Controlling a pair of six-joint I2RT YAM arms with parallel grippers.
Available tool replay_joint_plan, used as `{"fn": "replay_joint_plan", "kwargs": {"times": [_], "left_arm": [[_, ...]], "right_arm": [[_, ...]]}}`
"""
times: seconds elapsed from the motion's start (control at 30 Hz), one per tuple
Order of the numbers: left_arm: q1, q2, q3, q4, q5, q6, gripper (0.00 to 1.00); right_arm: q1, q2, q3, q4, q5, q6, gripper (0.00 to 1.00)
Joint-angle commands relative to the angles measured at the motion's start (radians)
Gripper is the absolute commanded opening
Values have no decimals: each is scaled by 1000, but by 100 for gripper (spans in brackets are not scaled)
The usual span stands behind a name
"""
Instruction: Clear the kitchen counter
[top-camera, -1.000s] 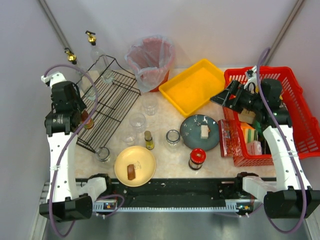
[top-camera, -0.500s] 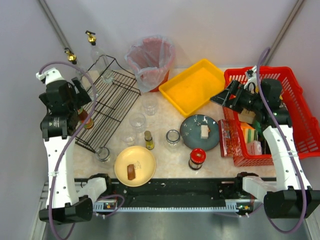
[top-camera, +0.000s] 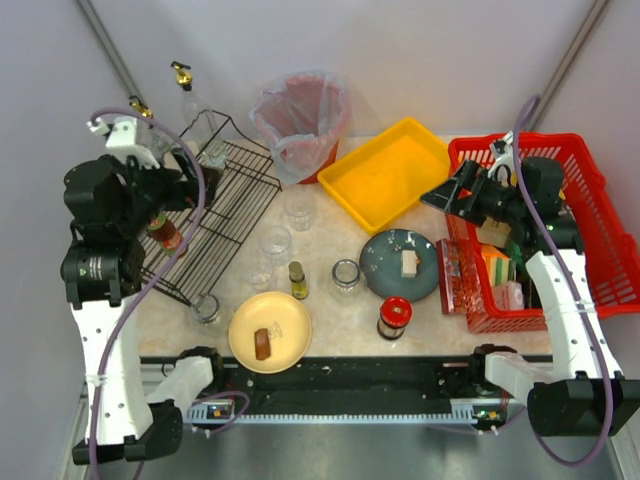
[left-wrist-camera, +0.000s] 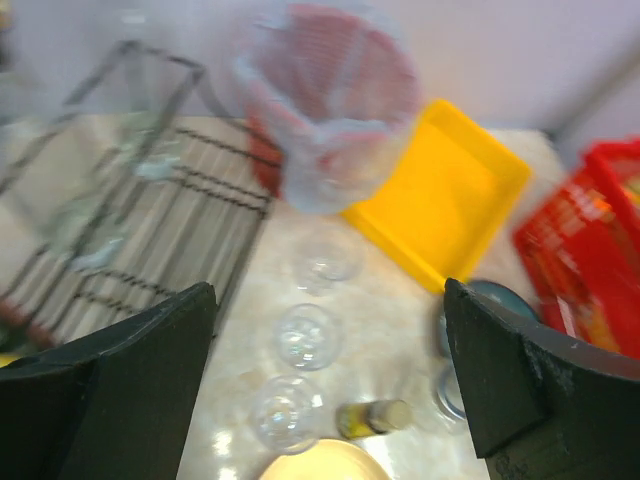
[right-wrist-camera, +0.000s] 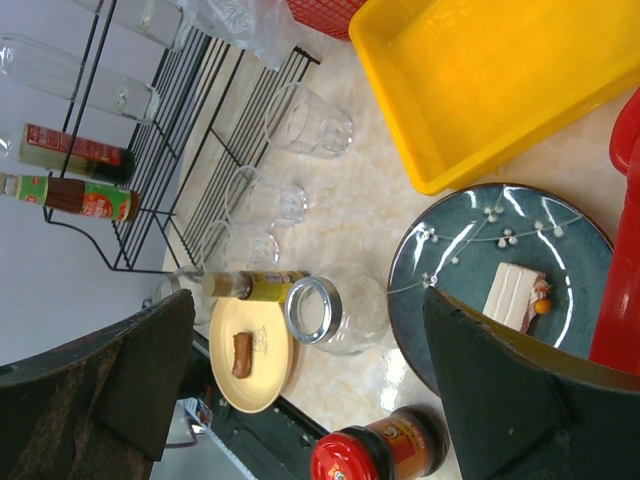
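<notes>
Step in hand: You seem to be moving the left gripper (left-wrist-camera: 328, 290) high over the wire rack, probably to pick up the red-lidded jar.
Doing it well: Go to the red-lidded jar and come down on it. Glass is slippery, so close gently, and stay clear of the small bottle (left-wrist-camera: 372, 417).
Left fingers: Wide apart, holding nothing.
Right fingers: The right gripper (right-wrist-camera: 308, 295) is also spread and empty.
Kitchen counter (top-camera: 325, 235): Fills the middle of the top view and is still cluttered.
Yellow tray (top-camera: 390, 170): Upper centre, empty.
Red basket (top-camera: 600, 200): Right edge, holding packets.
Bin (top-camera: 300, 115): Lined with plastic; you cannot see its contents.
Teal plate (top-camera: 385, 270): Holds one pale piece of food.
Yellow plate (top-camera: 285, 320): Holds one brown piece of food.
Open jar (top-camera: 346, 275): Looks empty.
</notes>
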Motion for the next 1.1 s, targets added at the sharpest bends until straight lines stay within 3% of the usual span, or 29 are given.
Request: {"fn": "replay_joint_plan", "kwargs": {"times": [0.0, 0.1, 0.27, 0.43, 0.63, 0.93, 1.07], "left_arm": [[-96, 5, -63, 148, 335, -10, 98], [-295, 3, -132, 196, 289, 3, 98], [-520, 51, -227, 239, 251, 20, 98], [-686, 80, -282, 271, 142, 69, 99], [-918, 135, -357, 403, 145, 91, 99], [-1218, 387, -334, 467, -48, 86, 98], [-1285, 476, -336, 492, -119, 94, 98]], "right_arm": [[-3, 1, 42, 41, -16, -3, 94], [-3, 1, 38, 39, -23, -3, 94], [-3, -1, 40, 38, -31, 1, 94], [-3, -10, 38, 35, -32, 4, 94], [-3, -18, 35, 32, -31, 7, 94], [-3, -39, 43, 30, -8, 11, 99], [-3, -50, 40, 29, 1, 14, 99]]}}
